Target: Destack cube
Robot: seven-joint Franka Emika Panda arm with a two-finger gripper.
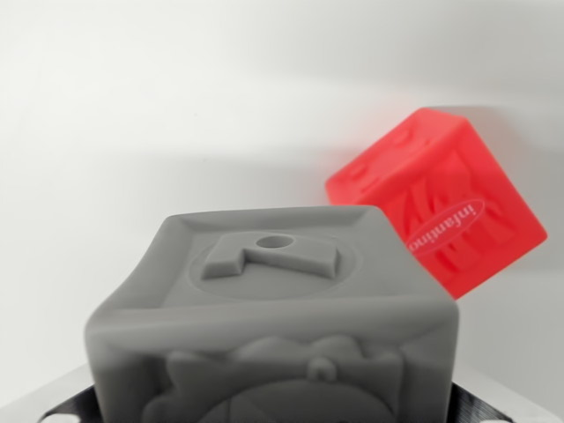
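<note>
A grey cube point(273, 308) with a raised figure and a small hole on its top face fills the lower middle of the wrist view, very close to the camera. My gripper point(273, 410) holds it from both sides. Only black and white bits of the fingers point(72, 401) show, at the cube's lower left and lower right corners. A red cube point(436, 198) with a white oval label lies beyond it at the wrist view's right. It looks tilted on the white surface and stands apart from the grey cube.
A plain white surface point(132, 132) stretches behind both cubes, with a soft shadow band across its middle. Nothing else shows on it.
</note>
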